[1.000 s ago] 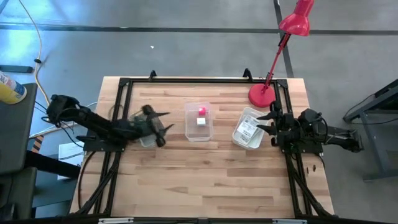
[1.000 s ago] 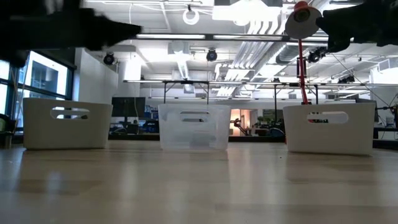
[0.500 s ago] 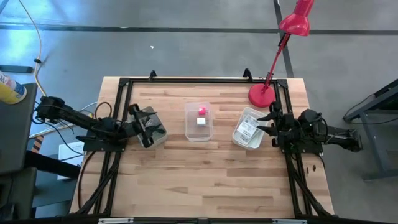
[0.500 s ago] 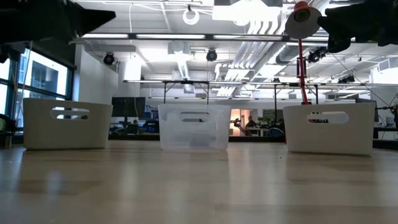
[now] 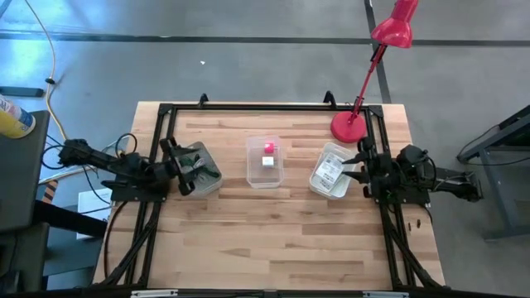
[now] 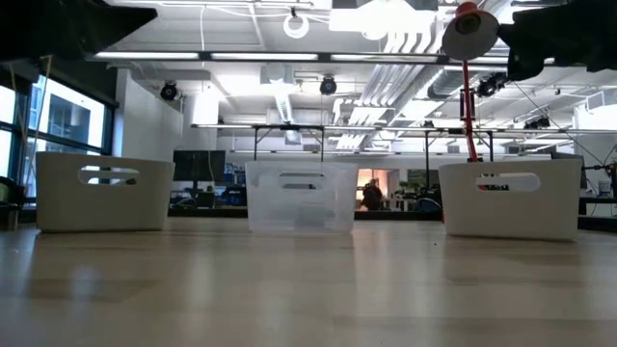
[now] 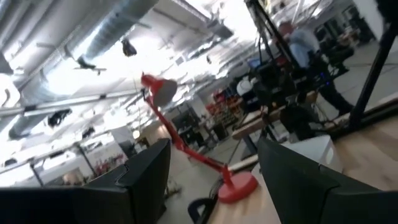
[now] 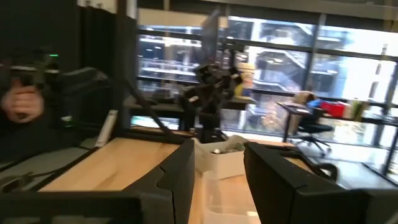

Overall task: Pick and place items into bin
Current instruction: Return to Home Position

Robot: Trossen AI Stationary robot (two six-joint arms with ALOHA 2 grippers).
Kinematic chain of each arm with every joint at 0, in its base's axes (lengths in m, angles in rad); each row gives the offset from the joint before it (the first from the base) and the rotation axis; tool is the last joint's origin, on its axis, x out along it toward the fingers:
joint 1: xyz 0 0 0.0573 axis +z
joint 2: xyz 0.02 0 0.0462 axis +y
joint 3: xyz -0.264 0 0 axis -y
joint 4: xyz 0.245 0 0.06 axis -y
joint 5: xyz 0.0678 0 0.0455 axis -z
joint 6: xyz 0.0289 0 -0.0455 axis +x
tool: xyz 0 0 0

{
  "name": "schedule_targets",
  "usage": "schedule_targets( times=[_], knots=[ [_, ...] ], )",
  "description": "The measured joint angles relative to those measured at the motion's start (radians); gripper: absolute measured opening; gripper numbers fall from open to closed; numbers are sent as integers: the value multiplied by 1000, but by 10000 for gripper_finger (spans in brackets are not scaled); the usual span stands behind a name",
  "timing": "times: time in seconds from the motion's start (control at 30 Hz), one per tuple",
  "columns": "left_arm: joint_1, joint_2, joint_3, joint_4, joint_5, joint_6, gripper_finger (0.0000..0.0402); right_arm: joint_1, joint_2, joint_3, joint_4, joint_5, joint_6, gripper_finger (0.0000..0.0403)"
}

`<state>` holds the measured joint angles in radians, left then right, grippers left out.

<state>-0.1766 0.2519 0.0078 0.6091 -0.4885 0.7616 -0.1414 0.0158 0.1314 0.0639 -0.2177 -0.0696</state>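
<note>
In the high view a clear bin (image 5: pixel 264 171) stands mid-table and holds a pink cube (image 5: pixel 268 148) and a white cube (image 5: pixel 267 161). A white bin (image 5: pixel 334 157) to its right holds flat white printed packets (image 5: pixel 329 175). My right gripper (image 5: pixel 354 164) hovers open at that bin's right rim. Another white bin (image 5: pixel 208 171) stands to the left, and my left gripper (image 5: pixel 197 168) is open above it, partly hiding what lies inside. The green stick and the dark cable partly show. Each wrist view shows its own fingers apart, left (image 7: pixel 211 177) and right (image 8: pixel 217 177), with nothing between them.
A red desk lamp has its base (image 5: pixel 347 126) at the far right of the table and its head (image 5: pixel 394 25) beyond the far edge. A black frame (image 5: pixel 248 108) borders the table's far, left and right sides. Bare wood spans the near half (image 5: pixel 273 240). A person (image 7: pixel 303 43) stands in the room behind.
My left arm has drawn back toward the table's left edge. Its gripper has moved from beside the clear bin to above the left white bin, staying open. The right arm and the bins have kept still.
</note>
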Motion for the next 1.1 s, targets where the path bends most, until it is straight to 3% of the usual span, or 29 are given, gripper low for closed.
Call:
schedule_targets(
  times=[0.23,0.33,0.43,0.63,0.77,1.1],
  knots=[
    [1,-115,0,-117,48,10,232,-25,-5,0,15,-143,-8,129],
    [1,-140,0,-169,55,-12,232,-48,-5,-5,9,-154,4,129],
    [1,-153,0,-184,41,-28,232,-64,-5,-79,131,-152,67,129],
    [1,-154,0,-187,13,-43,232,-27,7,-122,189,27,95,129],
    [1,-151,0,-206,-86,-62,232,17,7,-122,229,66,83,129],
    [1,-158,0,-182,-104,-35,232,124,8,-122,161,195,45,129]
  ],
)
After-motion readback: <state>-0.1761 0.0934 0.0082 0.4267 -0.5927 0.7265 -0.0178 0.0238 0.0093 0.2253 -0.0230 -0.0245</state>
